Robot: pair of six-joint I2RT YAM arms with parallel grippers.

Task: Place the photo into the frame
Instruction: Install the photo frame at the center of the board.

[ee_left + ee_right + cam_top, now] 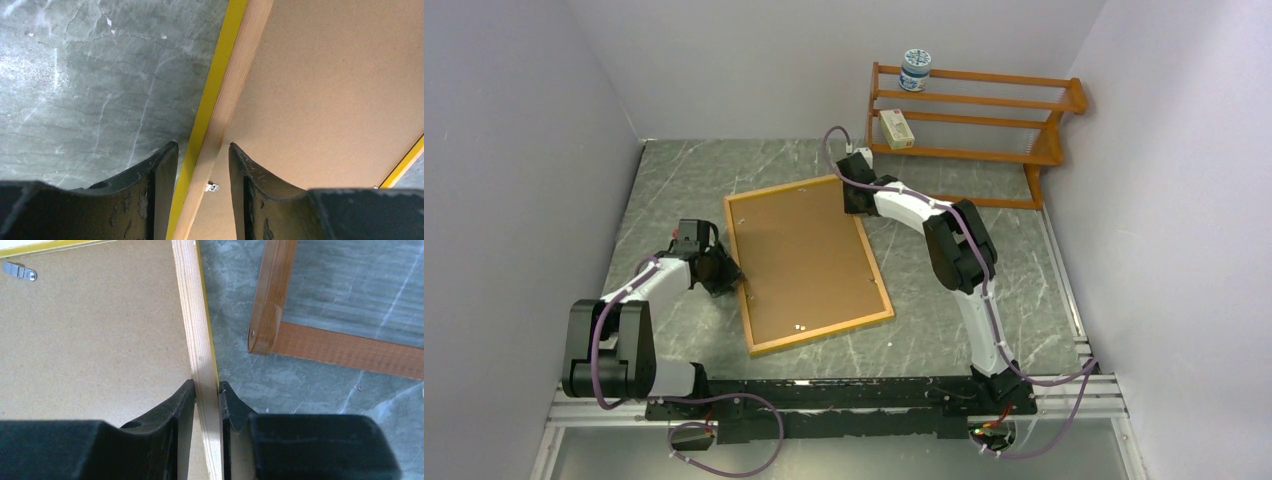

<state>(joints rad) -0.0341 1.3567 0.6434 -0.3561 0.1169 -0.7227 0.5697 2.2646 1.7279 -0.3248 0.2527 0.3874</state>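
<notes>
My left pincer (202,147): jaws apart, straddling the left rail of the frame (235,90), not pressing it. The frame lies back-up on the grey marbled table (684,180), with pale raw wood showing and a yellow strip along the outer edge. Its front face is turned down and hidden. A matte brown backing board (804,255) fills it, and whatever lies beneath can't be seen. There is a small metal turn-tab (20,271) near a corner. My right pincer (206,385) is clamped on the frame's far right rail. Beyond it is a glossy orange-brown wooden shelf rack (265,295), cut off by the wrist view.
</notes>
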